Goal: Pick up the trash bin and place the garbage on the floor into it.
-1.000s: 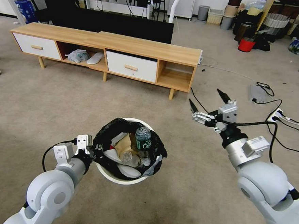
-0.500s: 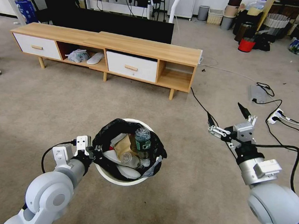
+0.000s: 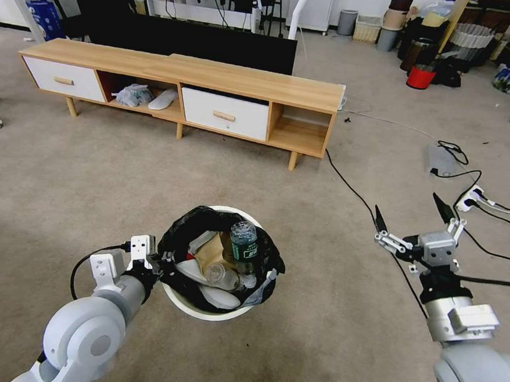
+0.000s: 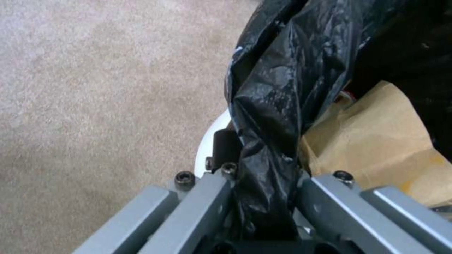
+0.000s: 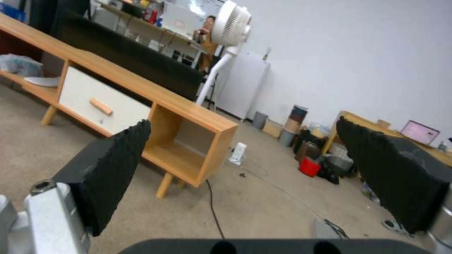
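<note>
I see the floor [image 3: 326, 335] bare of litter around the trash bin [image 3: 207, 313], my landmark here. The bin sits ahead of me, stuffed with garbage [image 3: 227, 259]: bottles, tan paper, white scraps. My left end effector [image 3: 155, 264] is clenched on the bin's near-left rim, pinching the black liner there, possibly the plastic wall too. My right end effector [image 3: 413, 216] hangs released, well right of the bin. I'd carry the bin level and slowly, since a liner-only grip could slip.
</note>
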Robot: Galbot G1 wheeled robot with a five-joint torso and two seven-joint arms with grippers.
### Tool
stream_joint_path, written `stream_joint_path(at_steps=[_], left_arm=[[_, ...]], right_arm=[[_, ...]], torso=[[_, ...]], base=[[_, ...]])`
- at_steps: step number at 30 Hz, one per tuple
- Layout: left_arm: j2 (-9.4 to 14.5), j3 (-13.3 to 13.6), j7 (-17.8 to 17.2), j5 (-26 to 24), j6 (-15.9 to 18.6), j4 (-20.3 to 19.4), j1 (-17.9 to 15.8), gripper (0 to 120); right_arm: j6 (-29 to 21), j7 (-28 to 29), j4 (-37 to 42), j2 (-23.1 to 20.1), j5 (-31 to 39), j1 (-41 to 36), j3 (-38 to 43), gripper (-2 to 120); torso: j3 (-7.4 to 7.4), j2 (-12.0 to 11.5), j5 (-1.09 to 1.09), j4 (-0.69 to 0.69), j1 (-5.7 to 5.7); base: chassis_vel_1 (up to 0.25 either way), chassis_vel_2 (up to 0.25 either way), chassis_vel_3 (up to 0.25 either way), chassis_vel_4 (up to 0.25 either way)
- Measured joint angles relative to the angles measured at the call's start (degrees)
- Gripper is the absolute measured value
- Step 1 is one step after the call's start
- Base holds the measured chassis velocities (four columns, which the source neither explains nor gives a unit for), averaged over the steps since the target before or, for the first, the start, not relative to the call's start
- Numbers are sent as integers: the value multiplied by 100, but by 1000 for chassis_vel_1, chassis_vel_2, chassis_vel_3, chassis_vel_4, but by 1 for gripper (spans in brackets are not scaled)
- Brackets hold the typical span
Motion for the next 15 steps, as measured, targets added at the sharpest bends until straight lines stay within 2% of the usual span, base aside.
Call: stream_joint_path(at_steps=[2,10,15], left_arm=[[17,-4,0,-24,-6,1,-30,0],[39,-2,0,-54,-18,34,-80,0],[42,7,5,-55,-23,55,-98,0]], right_arm=[[57,-39,7,257,-118,-92,14,100],[179,-115,14,636,-348,-244,91,100],[207,-130,20,706,-395,-279,105,100]], torso=[[0,0,0,0,0],[0,0,-1,-1,0],[0,0,0,-1,0]], base=[[0,0,0,0],[0,0,0,0],[0,0,0,0]])
